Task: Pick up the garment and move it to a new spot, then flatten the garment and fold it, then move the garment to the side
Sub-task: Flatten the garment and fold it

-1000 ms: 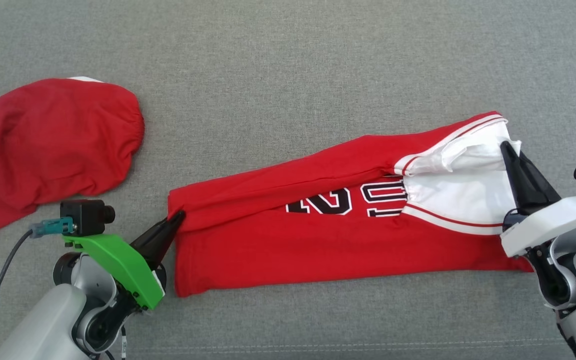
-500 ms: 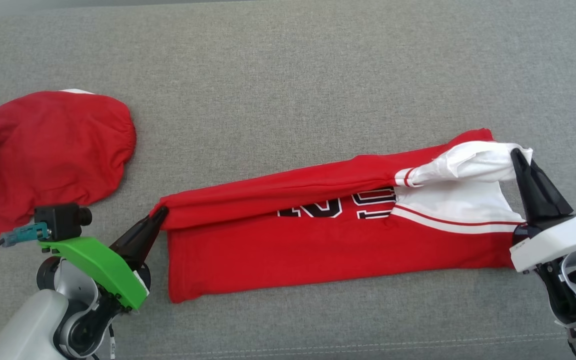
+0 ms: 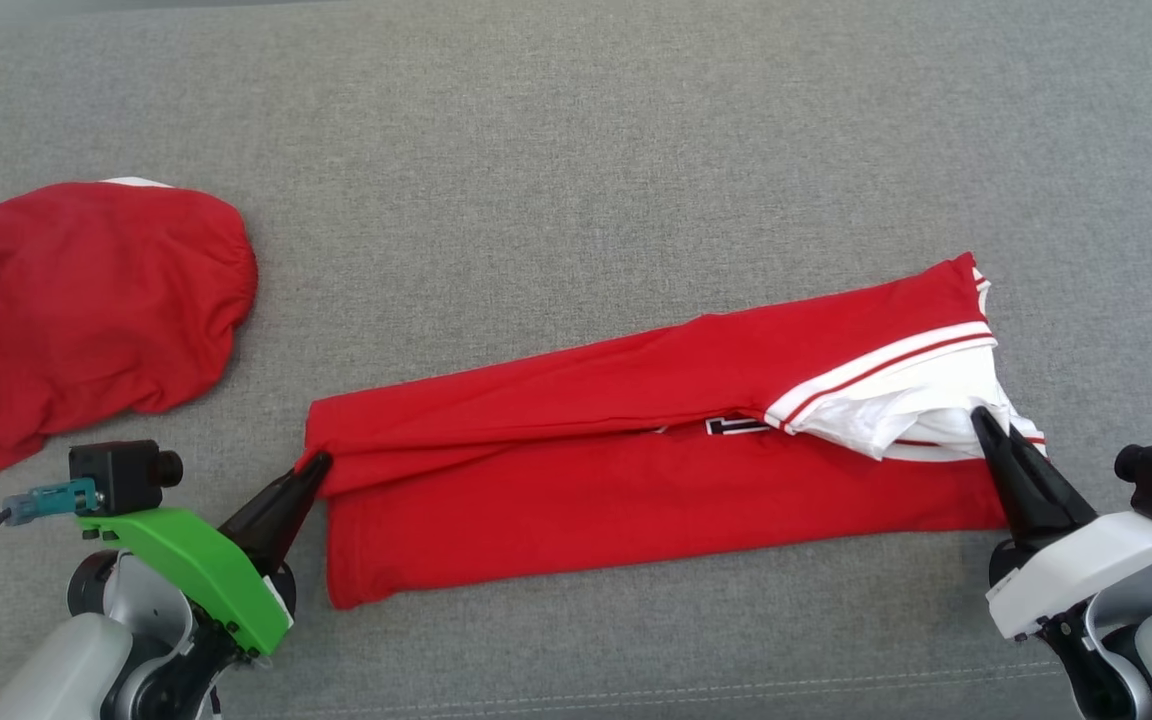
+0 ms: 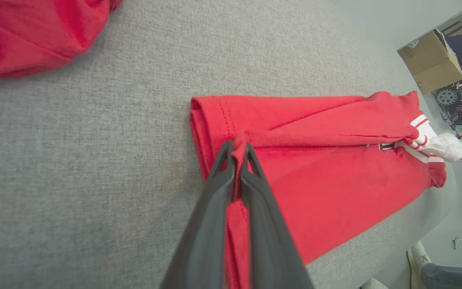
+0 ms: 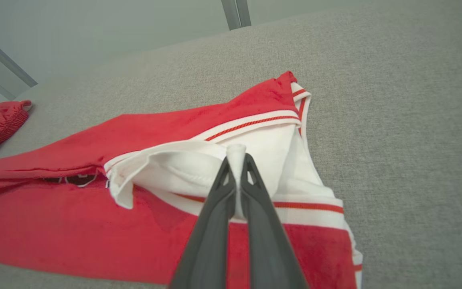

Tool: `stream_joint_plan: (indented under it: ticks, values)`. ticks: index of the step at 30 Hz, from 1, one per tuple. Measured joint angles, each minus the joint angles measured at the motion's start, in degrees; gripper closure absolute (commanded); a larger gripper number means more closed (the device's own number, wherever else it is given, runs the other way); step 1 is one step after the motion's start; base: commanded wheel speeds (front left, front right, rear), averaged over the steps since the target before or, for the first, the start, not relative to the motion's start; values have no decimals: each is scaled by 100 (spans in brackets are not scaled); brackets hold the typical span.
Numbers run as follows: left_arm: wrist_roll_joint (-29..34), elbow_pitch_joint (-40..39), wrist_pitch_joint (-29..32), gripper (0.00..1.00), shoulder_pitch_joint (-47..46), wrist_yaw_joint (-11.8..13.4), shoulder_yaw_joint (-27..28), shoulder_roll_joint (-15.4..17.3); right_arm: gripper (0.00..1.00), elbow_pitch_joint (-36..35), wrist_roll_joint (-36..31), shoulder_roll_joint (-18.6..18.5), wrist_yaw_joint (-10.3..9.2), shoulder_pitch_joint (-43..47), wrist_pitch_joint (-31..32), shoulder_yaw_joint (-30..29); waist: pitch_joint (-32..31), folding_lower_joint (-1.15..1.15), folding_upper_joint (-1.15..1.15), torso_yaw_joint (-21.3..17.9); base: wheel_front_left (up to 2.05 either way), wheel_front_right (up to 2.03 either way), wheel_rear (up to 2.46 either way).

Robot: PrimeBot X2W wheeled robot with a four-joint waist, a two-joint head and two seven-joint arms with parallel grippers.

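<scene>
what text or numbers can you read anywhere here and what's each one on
Nothing here reads whole.
jersey print: a black-and-white sliver peeks out where the cloth is folded over it; unreadable.
box label: too small to read.

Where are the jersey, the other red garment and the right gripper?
jersey (image 3: pixel 586 500): head view, on its red lower panel.
other red garment (image 3: pixel 86 300): head view, middle of the bundle at left.
right gripper (image 3: pixel 980 416): head view, fingertips pinching the jersey's white fabric.
</scene>
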Motion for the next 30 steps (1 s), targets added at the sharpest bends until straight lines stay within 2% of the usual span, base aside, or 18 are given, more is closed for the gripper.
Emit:
stream_joint_plan:
  ticks: [1, 2, 3, 4, 5, 11, 15, 20, 25, 30]
  values:
    - [0, -2, 36, 100, 4, 0, -12, 8, 24, 0, -14, -14, -10, -1, 1, 2, 9, 0, 0, -7, 0, 0, 0]
    - [0, -11, 40, 77, 5, 0, -30, 10, 0, 0, -62, -49, -47, 0, 1, 5, 16, 0, 0, -12, 0, 0, 0]
    - [1, -41, 54, 51, 6, -1, -76, 23, 0, -1, -104, -82, -53, 0, 1, -8, 23, 0, 0, -18, 0, 0, 0]
    - [14, -76, 107, 6, 9, -1, -138, 49, 0, -7, -120, -110, -57, 0, 20, -23, 29, 0, 0, -23, 0, 0, 0]
    - [62, -124, 147, 0, 22, -1, -193, 80, 0, -13, -126, -156, -58, 3, 71, -27, 35, 0, 0, -29, 0, 0, 0]
    - [535, -189, 223, 0, 239, -7, -438, 527, 0, -226, -87, -454, -57, 86, 372, -163, 62, 0, 0, -61, 0, 0, 0]
    - [712, -361, 203, 0, 272, 53, -445, 681, 0, -377, -13, -679, -100, 27, 576, -378, 89, 0, 0, -77, 0, 0, 0]
    - [1073, -569, -203, 0, 333, 397, -152, 802, 0, -307, 177, -738, -100, -388, 904, -456, 154, 0, 0, -92, 0, 0, 0]
    - [1337, -866, -769, 0, 303, 772, 202, 704, 0, 100, 250, -748, -158, -431, 1340, -369, 200, 0, 0, 39, 0, 0, 0]
    - [1455, -991, -1091, 0, 298, 972, 322, 611, 0, 400, 370, -691, -232, -525, 1613, -323, 283, 0, 0, 249, 0, 0, 0]
